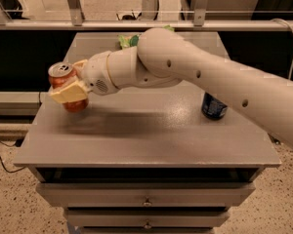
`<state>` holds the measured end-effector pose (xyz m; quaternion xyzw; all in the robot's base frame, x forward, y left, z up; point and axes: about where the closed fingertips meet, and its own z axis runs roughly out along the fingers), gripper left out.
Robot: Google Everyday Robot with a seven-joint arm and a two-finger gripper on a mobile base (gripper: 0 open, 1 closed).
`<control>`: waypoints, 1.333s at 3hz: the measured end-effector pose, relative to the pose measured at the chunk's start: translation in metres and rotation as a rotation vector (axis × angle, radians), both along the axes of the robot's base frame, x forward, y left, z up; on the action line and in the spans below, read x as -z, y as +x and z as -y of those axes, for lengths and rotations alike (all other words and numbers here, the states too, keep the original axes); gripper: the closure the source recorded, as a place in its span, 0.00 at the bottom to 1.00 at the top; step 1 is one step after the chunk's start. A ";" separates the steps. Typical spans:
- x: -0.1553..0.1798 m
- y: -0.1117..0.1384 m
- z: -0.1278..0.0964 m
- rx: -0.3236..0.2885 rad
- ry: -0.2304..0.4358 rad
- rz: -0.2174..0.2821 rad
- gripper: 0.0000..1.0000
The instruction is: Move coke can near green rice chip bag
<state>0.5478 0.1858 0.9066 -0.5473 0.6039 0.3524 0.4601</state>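
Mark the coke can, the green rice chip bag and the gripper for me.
coke can (61, 70), camera view: its silver top.
green rice chip bag (127, 41), camera view: corner showing behind the arm (195, 72).
gripper (66, 81), camera view: between the fingertips, clamped on the coke can at the table's (151, 140) left side.

Grey flat-topped cabinet (151, 135) with knobbed drawers on speckled stone floor (10, 206); metal railing (224, 25) behind; gripper (71, 84) above cabinet's left edge.

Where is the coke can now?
Camera view, far left: the coke can sits tilted in the pincer at the table's left edge, far from the blue can.
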 end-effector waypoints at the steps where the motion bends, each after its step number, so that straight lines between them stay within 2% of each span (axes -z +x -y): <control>1: -0.028 0.037 0.066 0.088 -0.033 0.063 1.00; 2: -0.028 0.037 0.066 0.088 -0.033 0.063 1.00; 3: -0.038 0.045 0.082 0.117 -0.055 0.110 1.00; 4: -0.055 0.065 0.107 0.147 -0.100 0.173 1.00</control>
